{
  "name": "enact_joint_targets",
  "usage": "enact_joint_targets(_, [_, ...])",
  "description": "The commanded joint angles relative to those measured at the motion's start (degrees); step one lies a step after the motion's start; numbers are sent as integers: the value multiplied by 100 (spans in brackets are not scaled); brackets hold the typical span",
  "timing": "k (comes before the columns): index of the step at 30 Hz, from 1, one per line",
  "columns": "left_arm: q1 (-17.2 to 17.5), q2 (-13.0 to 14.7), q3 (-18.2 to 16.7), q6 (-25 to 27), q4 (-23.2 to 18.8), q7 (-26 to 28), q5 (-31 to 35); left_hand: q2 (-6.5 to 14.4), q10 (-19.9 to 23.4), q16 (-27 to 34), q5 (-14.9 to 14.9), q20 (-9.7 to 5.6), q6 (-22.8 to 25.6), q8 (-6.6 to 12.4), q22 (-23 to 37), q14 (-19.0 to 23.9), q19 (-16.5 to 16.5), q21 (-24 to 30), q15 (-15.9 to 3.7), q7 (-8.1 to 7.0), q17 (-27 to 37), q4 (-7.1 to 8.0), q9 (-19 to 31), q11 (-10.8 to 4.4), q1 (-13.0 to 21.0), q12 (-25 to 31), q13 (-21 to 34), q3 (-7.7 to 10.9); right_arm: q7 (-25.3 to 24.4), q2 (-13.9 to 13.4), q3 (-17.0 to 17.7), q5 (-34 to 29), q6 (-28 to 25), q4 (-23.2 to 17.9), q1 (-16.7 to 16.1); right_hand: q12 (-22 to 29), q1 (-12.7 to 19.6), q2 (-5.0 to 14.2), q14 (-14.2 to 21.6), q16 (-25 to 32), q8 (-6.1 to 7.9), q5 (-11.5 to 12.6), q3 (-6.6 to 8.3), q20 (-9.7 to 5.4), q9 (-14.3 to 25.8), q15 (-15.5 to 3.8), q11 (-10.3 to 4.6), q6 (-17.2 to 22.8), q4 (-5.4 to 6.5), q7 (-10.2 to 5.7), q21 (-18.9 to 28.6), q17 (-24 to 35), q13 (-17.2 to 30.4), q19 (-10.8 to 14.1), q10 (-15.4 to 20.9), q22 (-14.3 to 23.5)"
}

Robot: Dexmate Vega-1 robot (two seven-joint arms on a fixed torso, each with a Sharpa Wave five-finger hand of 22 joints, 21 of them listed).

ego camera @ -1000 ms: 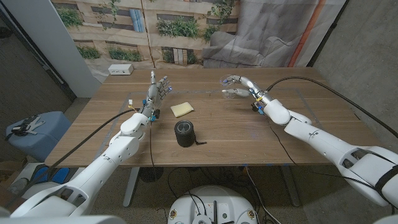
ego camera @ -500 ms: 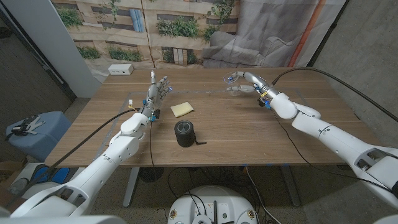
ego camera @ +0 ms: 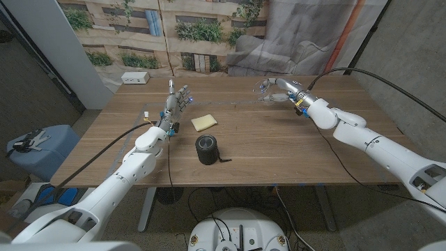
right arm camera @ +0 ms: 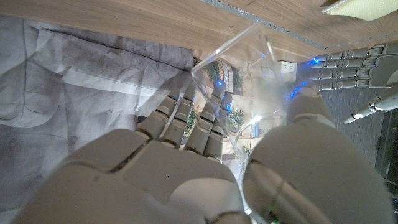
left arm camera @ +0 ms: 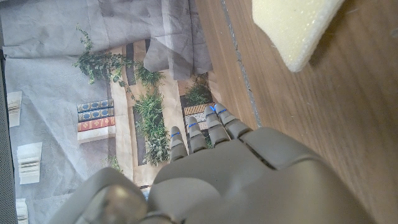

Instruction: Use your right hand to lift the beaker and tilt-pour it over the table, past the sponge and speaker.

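Observation:
My right hand grips the clear glass beaker and holds it in the air over the far right part of the table, tipped on its side. In the right wrist view the beaker sits between the thumb and fingers of my right hand, its rim toward the tabletop. The yellow sponge lies mid-table, and the black cylindrical speaker stands nearer the front edge. My left hand stands upright left of the sponge, fingers apart and holding nothing.
A white box sits at the table's far left corner. Black cables trail along both arms across the wooden table. The sponge shows beyond my left hand. A printed backdrop hangs behind the table.
My right hand has carried the beaker toward the table's far side, tipping it further. The left hand, sponge and speaker have stayed put.

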Motion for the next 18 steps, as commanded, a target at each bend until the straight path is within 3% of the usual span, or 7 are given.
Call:
enact_joint_targets(1, [2,1,0,-2,-1,3,1,125,51,28,29,-62,12,18,19,32,32,23,-2,-27,33,11,21,3,11,33,16,-48,28,-239,-90,-724,-456,-453,87,23,275,372,44,50,46,10,-23,-1,0,-848,-157,547,-16,-553,14,20,31,64,199,8])
enact_joint_targets(18, [2,0,1,-2,-2,4,2,126,51,27,30,-61,11,18,19,31,33,23,1,-27,33,10,21,0,11,33,16,-52,502,-485,-372,-1721,-716,-788,399,32,353,396,69,107,82,25,-64,-18,-13,-843,-163,559,-34,-624,16,66,104,120,226,8])
